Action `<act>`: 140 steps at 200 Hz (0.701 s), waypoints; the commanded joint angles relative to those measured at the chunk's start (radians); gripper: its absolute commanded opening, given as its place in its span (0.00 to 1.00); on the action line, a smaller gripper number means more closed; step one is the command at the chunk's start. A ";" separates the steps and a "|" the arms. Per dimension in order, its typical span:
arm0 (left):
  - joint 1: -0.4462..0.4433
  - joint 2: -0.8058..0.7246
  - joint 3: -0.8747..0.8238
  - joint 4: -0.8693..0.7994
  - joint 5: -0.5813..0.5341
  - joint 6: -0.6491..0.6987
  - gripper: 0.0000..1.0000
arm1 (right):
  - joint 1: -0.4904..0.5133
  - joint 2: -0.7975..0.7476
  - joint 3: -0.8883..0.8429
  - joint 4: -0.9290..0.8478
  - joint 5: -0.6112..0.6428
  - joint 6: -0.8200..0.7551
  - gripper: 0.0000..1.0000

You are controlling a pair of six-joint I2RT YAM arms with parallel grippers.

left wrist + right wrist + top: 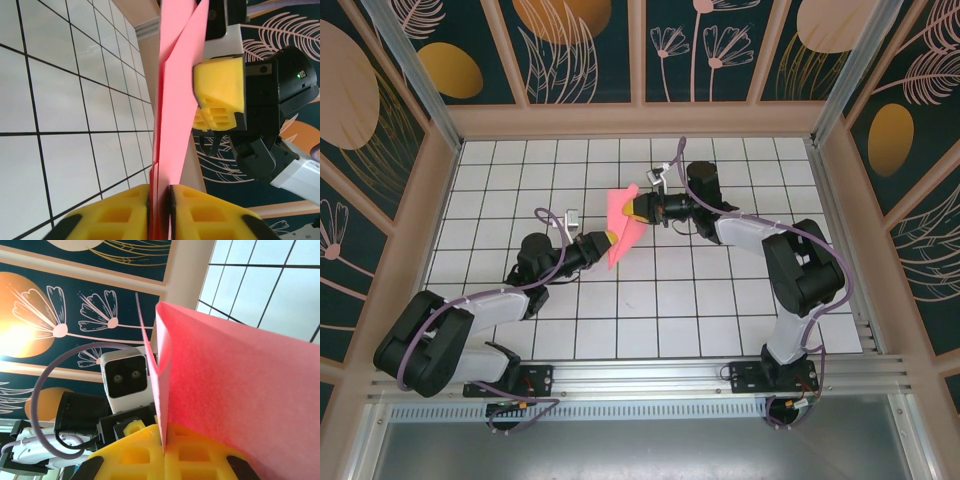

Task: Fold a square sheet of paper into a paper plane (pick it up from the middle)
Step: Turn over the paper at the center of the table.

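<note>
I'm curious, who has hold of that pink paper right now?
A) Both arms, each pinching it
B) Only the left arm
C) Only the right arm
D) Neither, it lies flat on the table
A: the left gripper has its yellow fingers shut on one edge of the pink paper, and the right gripper is shut on another edge, so the paper is held up off the tiled table.
</note>
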 commanded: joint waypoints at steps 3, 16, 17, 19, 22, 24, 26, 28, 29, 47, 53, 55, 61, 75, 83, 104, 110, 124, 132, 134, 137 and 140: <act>0.006 -0.007 0.012 0.028 0.012 0.032 0.11 | -0.011 0.004 0.034 -0.086 0.013 -0.081 0.12; 0.006 -0.012 0.014 0.014 0.008 0.046 0.07 | -0.022 -0.008 0.040 -0.147 0.045 -0.122 0.22; 0.006 -0.012 0.014 0.012 0.008 0.048 0.07 | -0.021 -0.010 0.040 -0.152 0.049 -0.125 0.22; 0.006 -0.013 0.015 0.007 0.006 0.050 0.06 | -0.023 -0.011 0.040 -0.163 0.054 -0.130 0.24; 0.007 -0.015 0.018 -0.003 0.004 0.055 0.06 | -0.026 -0.015 0.042 -0.179 0.064 -0.142 0.26; 0.006 -0.017 0.019 -0.008 0.003 0.059 0.06 | -0.027 -0.020 0.043 -0.189 0.070 -0.150 0.28; 0.006 -0.018 0.020 -0.016 0.001 0.064 0.05 | -0.029 -0.024 0.043 -0.202 0.077 -0.158 0.30; 0.006 -0.019 0.022 -0.024 -0.001 0.068 0.05 | -0.031 -0.026 0.044 -0.213 0.085 -0.168 0.32; 0.006 -0.019 0.023 -0.027 -0.002 0.070 0.05 | -0.032 -0.028 0.045 -0.221 0.088 -0.172 0.32; 0.006 -0.039 0.046 -0.153 -0.034 0.140 0.04 | -0.055 -0.066 0.052 -0.336 0.180 -0.249 0.46; 0.006 -0.048 0.062 -0.228 -0.054 0.178 0.04 | -0.061 -0.082 0.053 -0.379 0.224 -0.280 0.50; 0.006 -0.053 0.068 -0.255 -0.068 0.193 0.04 | -0.064 -0.085 0.055 -0.393 0.242 -0.288 0.51; 0.007 -0.066 0.089 -0.347 -0.102 0.238 0.04 | -0.068 -0.101 0.056 -0.437 0.306 -0.317 0.55; 0.006 -0.090 0.158 -0.600 -0.237 0.356 0.03 | -0.072 -0.135 0.051 -0.519 0.447 -0.368 0.61; 0.006 -0.102 0.204 -0.734 -0.326 0.414 0.03 | -0.072 -0.156 0.043 -0.548 0.524 -0.389 0.63; 0.005 -0.118 0.313 -1.022 -0.565 0.511 0.02 | -0.069 -0.210 0.003 -0.582 0.695 -0.409 0.67; 0.002 -0.117 0.341 -1.081 -0.622 0.529 0.02 | -0.068 -0.224 -0.011 -0.582 0.732 -0.411 0.68; -0.010 -0.101 0.404 -1.203 -0.763 0.553 0.02 | -0.068 -0.254 -0.043 -0.577 0.801 -0.408 0.70; -0.021 -0.079 0.439 -1.264 -0.845 0.561 0.02 | -0.067 -0.267 -0.058 -0.572 0.832 -0.405 0.71; -0.025 -0.072 0.447 -1.279 -0.866 0.562 0.02 | -0.067 -0.270 -0.062 -0.572 0.838 -0.404 0.71; -0.030 -0.062 0.460 -1.300 -0.893 0.564 0.02 | -0.067 -0.274 -0.067 -0.571 0.849 -0.402 0.71; -0.036 -0.053 0.472 -1.320 -0.924 0.565 0.02 | -0.066 -0.278 -0.071 -0.570 0.858 -0.400 0.71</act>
